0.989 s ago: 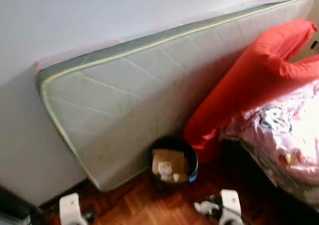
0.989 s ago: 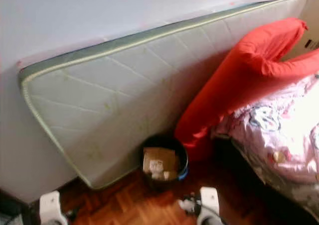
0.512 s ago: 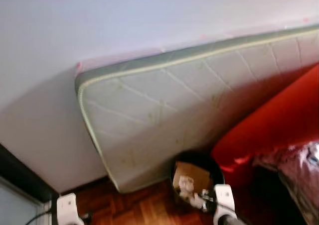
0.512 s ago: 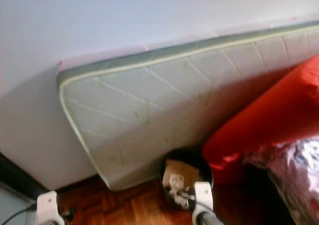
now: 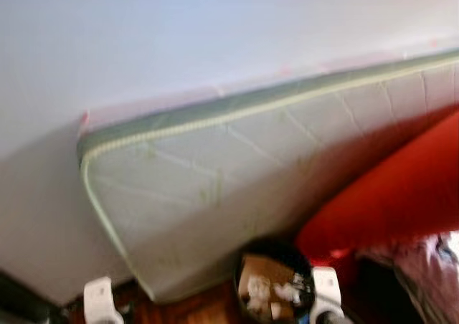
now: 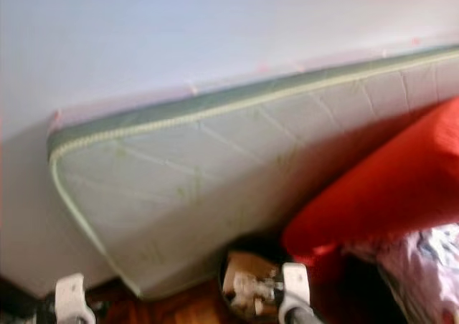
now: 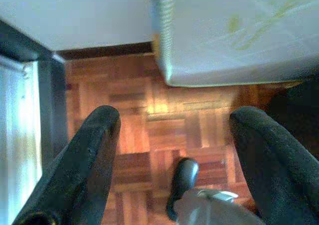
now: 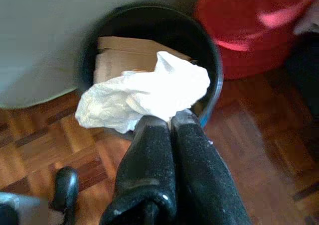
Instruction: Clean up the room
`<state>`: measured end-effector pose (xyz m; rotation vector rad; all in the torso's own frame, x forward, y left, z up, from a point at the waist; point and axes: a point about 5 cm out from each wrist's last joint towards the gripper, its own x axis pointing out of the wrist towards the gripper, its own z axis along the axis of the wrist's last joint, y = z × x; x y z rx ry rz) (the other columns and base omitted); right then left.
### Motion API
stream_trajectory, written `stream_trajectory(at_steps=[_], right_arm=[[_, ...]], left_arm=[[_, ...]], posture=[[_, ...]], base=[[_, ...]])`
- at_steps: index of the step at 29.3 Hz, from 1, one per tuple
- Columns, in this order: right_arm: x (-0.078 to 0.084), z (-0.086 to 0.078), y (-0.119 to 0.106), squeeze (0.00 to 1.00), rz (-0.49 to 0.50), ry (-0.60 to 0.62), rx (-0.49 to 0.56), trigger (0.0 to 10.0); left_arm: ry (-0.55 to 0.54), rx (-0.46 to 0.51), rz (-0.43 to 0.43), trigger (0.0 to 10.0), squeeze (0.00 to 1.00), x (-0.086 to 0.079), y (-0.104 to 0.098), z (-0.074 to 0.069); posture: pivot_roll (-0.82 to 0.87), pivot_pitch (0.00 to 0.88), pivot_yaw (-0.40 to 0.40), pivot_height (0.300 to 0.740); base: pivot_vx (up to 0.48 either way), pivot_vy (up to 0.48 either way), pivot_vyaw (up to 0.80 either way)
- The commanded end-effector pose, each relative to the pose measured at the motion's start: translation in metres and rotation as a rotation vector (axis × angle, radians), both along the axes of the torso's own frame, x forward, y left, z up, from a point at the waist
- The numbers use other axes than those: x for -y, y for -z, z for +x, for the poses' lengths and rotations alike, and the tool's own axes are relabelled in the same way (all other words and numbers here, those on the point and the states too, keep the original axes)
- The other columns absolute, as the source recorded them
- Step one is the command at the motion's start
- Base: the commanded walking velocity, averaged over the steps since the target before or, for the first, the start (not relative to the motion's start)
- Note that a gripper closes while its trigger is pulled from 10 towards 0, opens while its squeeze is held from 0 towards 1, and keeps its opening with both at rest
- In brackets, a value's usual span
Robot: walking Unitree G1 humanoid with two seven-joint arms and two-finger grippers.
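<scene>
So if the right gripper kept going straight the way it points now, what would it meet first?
Most likely the black bin. The right gripper, shut on a crumpled white tissue, points at its open mouth, where cardboard lies inside. Depth is unclear, so the near rim may come first.

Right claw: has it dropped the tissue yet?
No, the right claw is shut on the tissue, held above the bin.

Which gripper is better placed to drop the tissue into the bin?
Right. The right gripper is shut on the crumpled tissue above the black bin; the left gripper is open over bare floor.
</scene>
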<state>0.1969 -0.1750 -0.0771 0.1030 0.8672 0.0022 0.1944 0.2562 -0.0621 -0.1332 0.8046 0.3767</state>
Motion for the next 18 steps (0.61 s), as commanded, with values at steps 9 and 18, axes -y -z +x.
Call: stream_trajectory(at_steps=[9,18], right_arm=[[0.002,0.017,-0.011,0.0,0.017,0.002,0.094,10.0],[-0.002,0.029,-0.019,0.0,0.041,-0.004,0.157,10.0]], left_arm=[[0.023,-0.026,-0.01,10.0,0.0,0.004,0.004,-0.003],[0.033,-0.027,-0.009,10.0,0.0,0.004,0.003,-0.002]], posture=[[0.15,0.018,-0.043,0.74],[0.15,0.019,-0.039,0.74]], base=[[0.17,0.0,0.0],[0.0,0.0,0.0]])
